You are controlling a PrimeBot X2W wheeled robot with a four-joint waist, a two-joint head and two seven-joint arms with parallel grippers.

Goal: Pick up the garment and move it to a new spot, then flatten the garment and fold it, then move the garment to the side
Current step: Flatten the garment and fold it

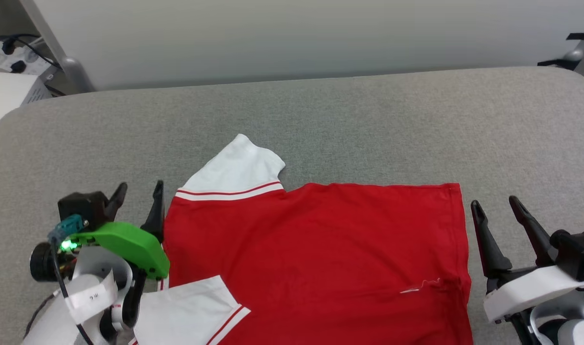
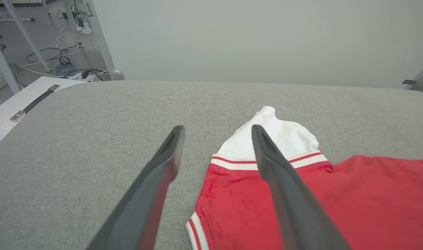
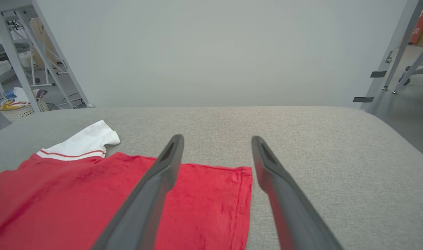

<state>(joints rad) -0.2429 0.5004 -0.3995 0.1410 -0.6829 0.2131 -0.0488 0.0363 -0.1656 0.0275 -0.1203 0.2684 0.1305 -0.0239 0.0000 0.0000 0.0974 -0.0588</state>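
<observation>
The garment [image 1: 316,254], a red shirt with white sleeves and red-striped trim, lies folded and fairly flat on the grey padded table [image 1: 368,124]. One white sleeve [image 1: 237,172] sticks out at its far left corner, and another [image 1: 186,311] lies folded over its near left. My left gripper [image 1: 141,196] stands open just off the shirt's left edge, holding nothing. In the left wrist view the garment [image 2: 301,194] lies under and right of the open left gripper [image 2: 216,130]. My right gripper [image 1: 496,203] is open beside the shirt's right hem [image 3: 244,194], empty as well [image 3: 216,139].
A pale wall runs behind the table's far edge. Metal frame legs [image 3: 13,59], floor cables [image 2: 62,66] and a wicker basket [image 3: 18,109] stand beyond the table's left end. A white box [image 2: 20,107] sits off the left corner. Bare grey padding [image 1: 512,129] stretches beyond and to the right of the shirt.
</observation>
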